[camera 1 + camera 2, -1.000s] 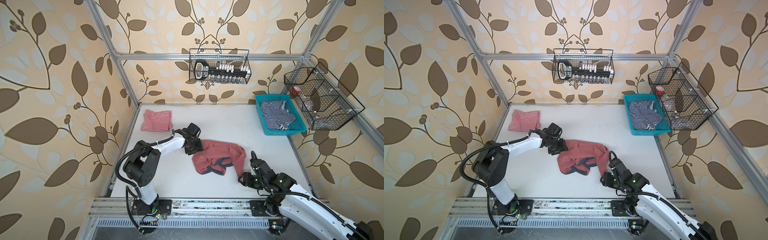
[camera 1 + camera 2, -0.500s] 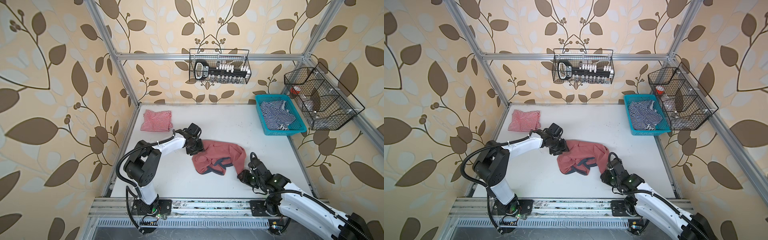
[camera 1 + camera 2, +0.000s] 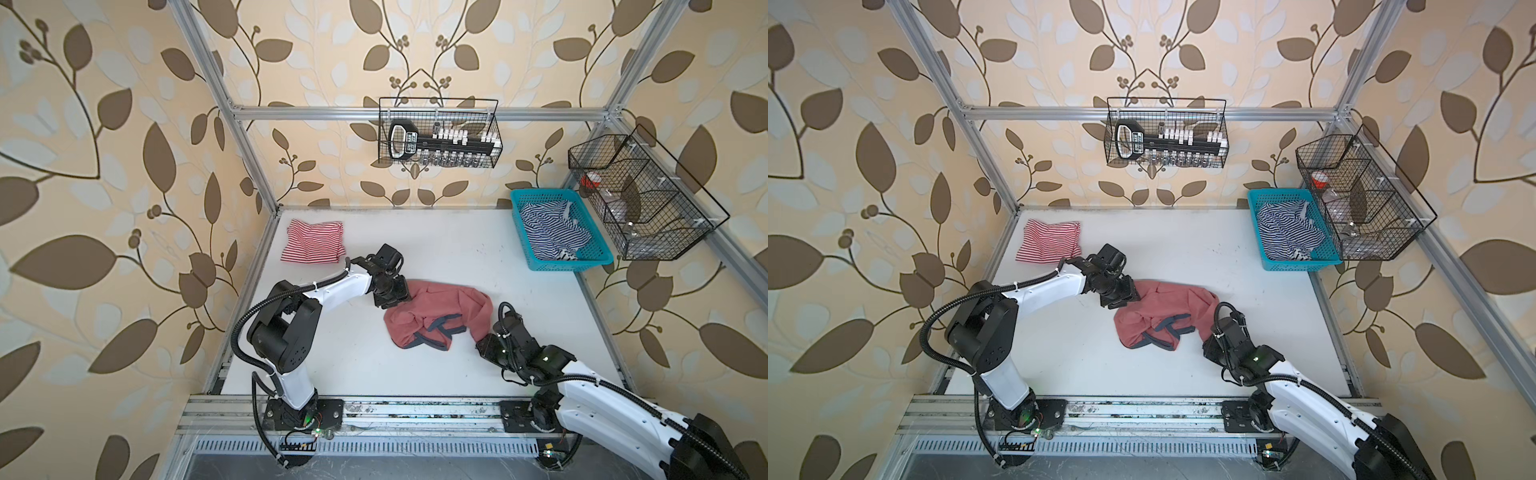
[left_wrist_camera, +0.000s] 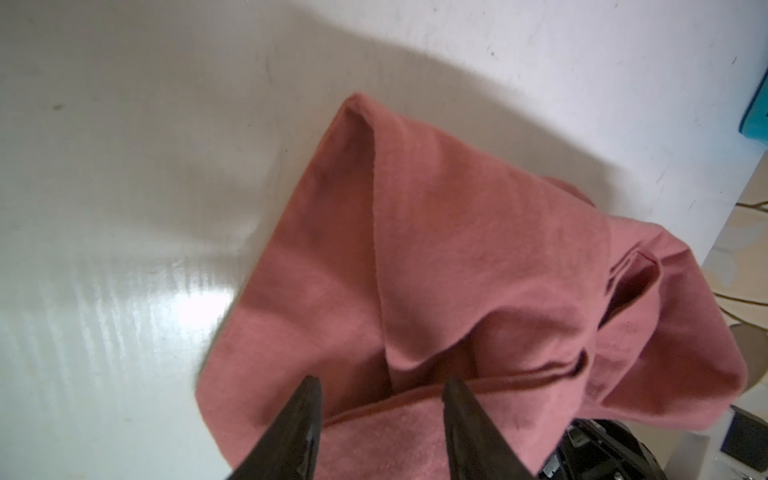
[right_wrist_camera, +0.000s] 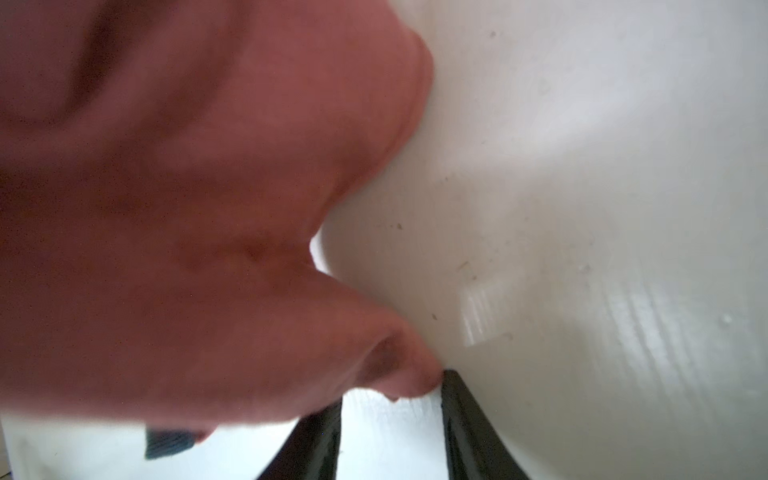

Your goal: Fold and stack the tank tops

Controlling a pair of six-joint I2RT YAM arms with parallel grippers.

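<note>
In a top view the red tank top sits bunched mid-frame, long axis upper left to lower right. The left gripper is at one end and the right gripper at the other, both jaws apart, nothing pinched yet. The striped tank top is folded upper left

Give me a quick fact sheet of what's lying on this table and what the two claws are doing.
Table: white
Red tank top: crumpled at the centre, navy trim showing
Striped tank top: red and white, looks folded, far left corner
Blue basket: far right, holds navy-striped cloth
Left gripper: open, jaws astride the red top's far-left edge
Right gripper: open, at the red top's near-right edge, nothing clamped
</note>
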